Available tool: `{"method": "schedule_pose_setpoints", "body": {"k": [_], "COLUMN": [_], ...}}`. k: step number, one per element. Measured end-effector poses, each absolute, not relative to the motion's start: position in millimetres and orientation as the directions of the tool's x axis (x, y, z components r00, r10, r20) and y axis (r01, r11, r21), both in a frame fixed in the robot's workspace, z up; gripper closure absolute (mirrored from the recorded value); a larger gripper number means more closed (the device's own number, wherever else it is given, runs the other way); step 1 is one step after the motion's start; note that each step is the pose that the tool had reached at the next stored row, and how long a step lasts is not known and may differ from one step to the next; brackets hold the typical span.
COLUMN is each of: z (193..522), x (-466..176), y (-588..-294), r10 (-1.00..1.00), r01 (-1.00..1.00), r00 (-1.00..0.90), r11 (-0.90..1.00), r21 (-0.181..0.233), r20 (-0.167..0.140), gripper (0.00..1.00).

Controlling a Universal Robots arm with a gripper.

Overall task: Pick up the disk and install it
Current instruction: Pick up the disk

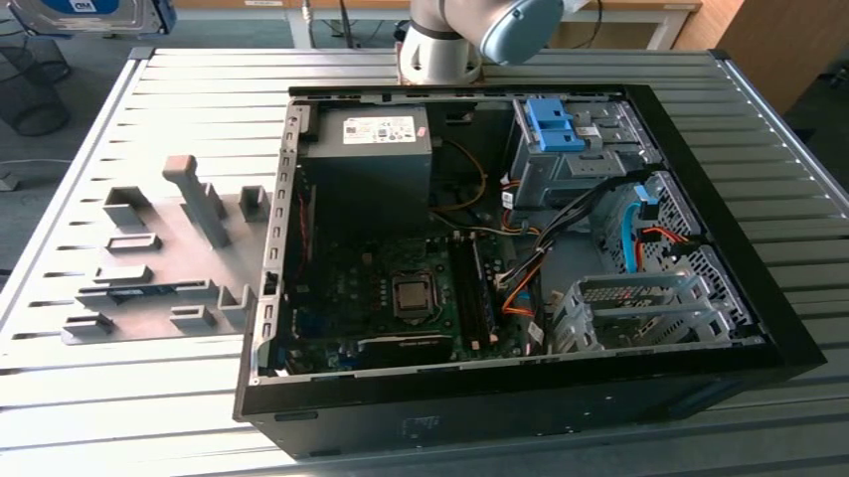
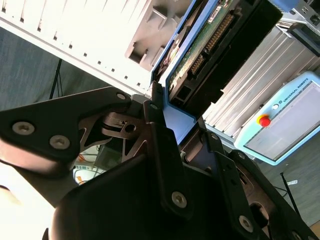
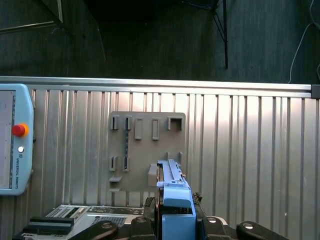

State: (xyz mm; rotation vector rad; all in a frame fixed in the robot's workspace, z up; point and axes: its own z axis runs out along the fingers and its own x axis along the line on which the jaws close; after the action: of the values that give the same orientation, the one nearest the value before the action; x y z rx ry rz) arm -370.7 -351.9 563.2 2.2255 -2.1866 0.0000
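Disk (image 3: 175, 197): held edge-on in the pincer (image 3: 175, 212). The fingers (image 2: 155, 120) bear on its blue caddy, and the jaws are pressed onto the frame from both sides. In the second wrist view the disk's green circuit board and connector row face away from the pincer.

Position relative to the computer case (image 1: 531, 422): the disk is outside the case, in the air and off the worktop (image 1: 133, 397). It is not seated in any bay. In the first wrist view a grey fixture plate (image 3: 145, 135) lies flat on the worktop beyond the disk. That plate sits beside the case, on the exterior view's left of it.

Inside the case:
- A grey drive bay (image 1: 558, 174) capped by a blue bracket (image 1: 551, 119) sits at the corner nearest the arm (image 1: 444, 45).
- A perforated metal cage (image 1: 637, 308) sits at the opposite corner on the exterior view's right.
- Orange and black cables (image 1: 531, 273) run between the two.

Step, as judged: pick-up is done and the disk is in transit. Installation has not begun.

What installing calls for, as judged:
- The disk must be carried over the case and the caddy squared to the receiving rails.
- The connector end must face the cabling.
- The loose cables must stay out of the path.

Which bay is meant I cannot tell.
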Motion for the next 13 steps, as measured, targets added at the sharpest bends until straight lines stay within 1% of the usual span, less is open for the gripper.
{"method": "schedule_pose_setpoints", "body": {"k": [13], "z": [563], "x": [-359], "y": [-352], "r10": [-1.0], "r01": [-1.0], "r00": [0.018], "r11": [-0.018], "r21": [0.015], "r20": [0.015], "gripper": [0.63]}}
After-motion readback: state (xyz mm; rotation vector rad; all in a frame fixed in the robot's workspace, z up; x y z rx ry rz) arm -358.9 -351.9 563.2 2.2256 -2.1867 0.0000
